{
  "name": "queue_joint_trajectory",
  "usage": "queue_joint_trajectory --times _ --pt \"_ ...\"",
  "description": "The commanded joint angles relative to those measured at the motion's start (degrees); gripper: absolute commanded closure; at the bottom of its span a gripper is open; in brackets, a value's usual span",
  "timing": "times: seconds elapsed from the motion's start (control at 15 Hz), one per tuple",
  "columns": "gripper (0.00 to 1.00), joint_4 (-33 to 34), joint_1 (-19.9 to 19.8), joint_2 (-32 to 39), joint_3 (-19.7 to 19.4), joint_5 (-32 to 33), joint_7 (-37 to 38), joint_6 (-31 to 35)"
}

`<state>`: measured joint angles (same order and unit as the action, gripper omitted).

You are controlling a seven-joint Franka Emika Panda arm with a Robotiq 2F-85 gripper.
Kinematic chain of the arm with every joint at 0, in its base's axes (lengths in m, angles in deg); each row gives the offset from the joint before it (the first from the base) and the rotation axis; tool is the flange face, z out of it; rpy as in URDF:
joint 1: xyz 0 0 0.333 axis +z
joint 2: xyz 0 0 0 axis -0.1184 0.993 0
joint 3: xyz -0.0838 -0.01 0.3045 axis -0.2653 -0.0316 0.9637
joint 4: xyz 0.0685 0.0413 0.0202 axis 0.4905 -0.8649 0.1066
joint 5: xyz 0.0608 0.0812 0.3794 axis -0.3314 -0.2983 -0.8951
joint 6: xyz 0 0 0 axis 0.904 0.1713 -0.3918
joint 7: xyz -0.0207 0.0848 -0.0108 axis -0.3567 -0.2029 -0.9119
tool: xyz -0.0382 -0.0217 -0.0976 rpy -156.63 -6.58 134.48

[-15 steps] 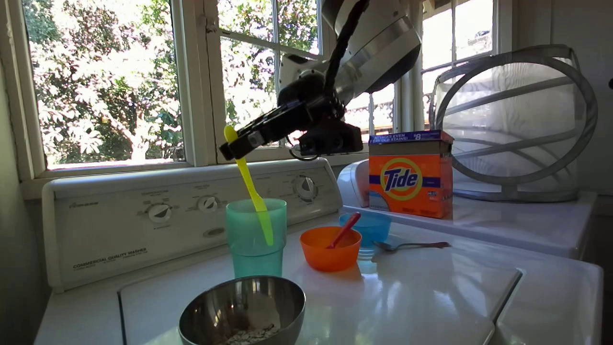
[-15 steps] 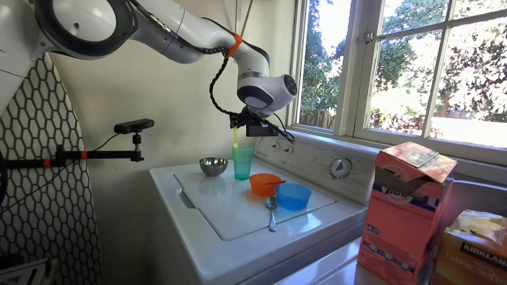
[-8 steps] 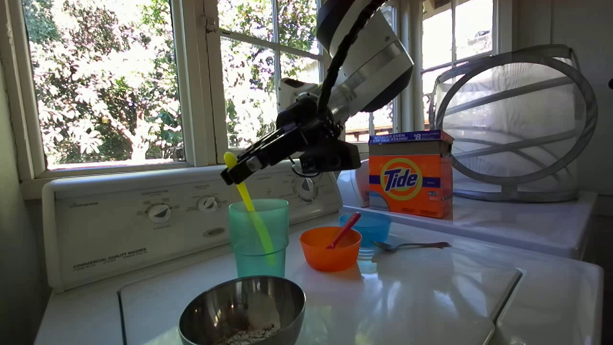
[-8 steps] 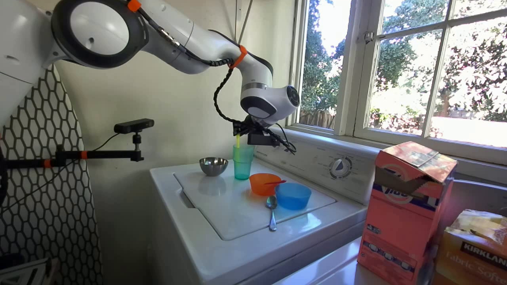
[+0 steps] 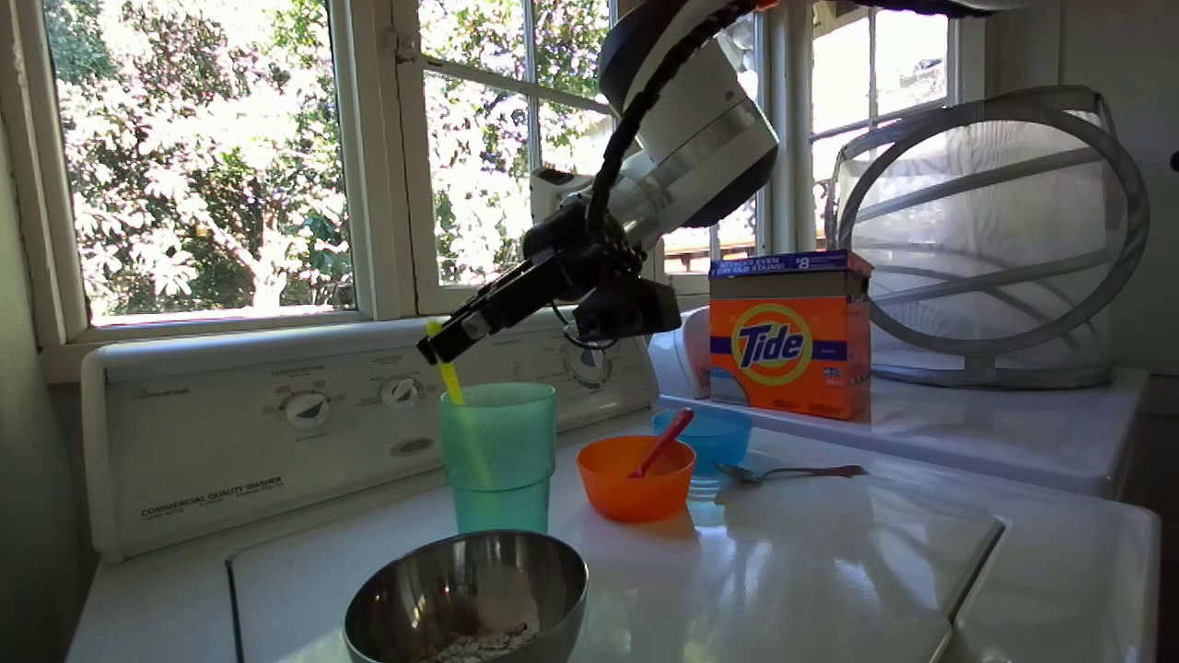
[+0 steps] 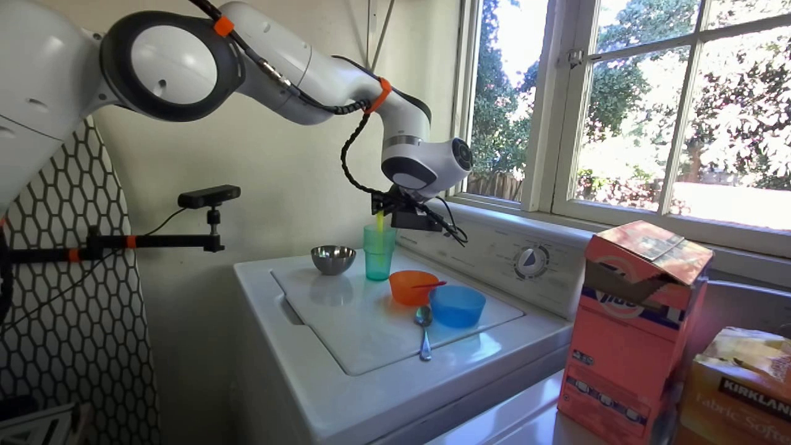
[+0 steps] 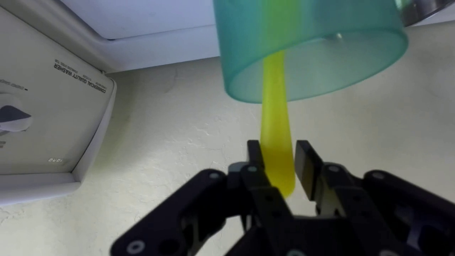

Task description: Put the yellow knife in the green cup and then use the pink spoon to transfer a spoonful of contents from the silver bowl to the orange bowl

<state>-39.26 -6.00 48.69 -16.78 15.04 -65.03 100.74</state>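
The yellow knife (image 5: 451, 382) stands in the translucent green cup (image 5: 520, 447), its upper end above the rim. My gripper (image 5: 431, 350) is just above the cup. In the wrist view, the gripper (image 7: 279, 147) has its fingers on both sides of the knife handle (image 7: 274, 106). A gap shows between the right finger and the handle; the left finger is close to it or touching. The silver bowl (image 5: 405, 599) holds pale flakes and stands beside the cup. The pink spoon (image 5: 663, 442) leans in the orange bowl (image 5: 626, 493), its lower end hidden.
A blue bowl (image 6: 457, 307) stands beside the orange bowl. A metal spoon (image 6: 424, 334) lies in front of it. The washer's control panel (image 5: 230, 433) rises behind. A Tide box (image 5: 792, 341) and a softener box (image 6: 735, 395) stand to the side.
My gripper has moved down and the knife has gone deeper into the cup. The knife now sticks out less above the fingers and leans toward the rim. The cup shifted slightly.
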Motion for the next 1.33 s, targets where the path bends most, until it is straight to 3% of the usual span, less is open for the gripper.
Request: queue_joint_trajectory --times 0.0,0.33,0.8,1.27 --pt "0.36 2.61 -0.05 1.43 0.37 1.27 2.60 -1.63" --pt "0.00 -1.18 0.64 -5.05 -1.00 5.72 2.66 1.23" --pt "0.00 -8.60 1.57 -15.61 -3.27 21.05 9.98 14.15" --pt "0.00 -16.52 1.77 -23.24 -2.74 44.33 15.63 18.79"
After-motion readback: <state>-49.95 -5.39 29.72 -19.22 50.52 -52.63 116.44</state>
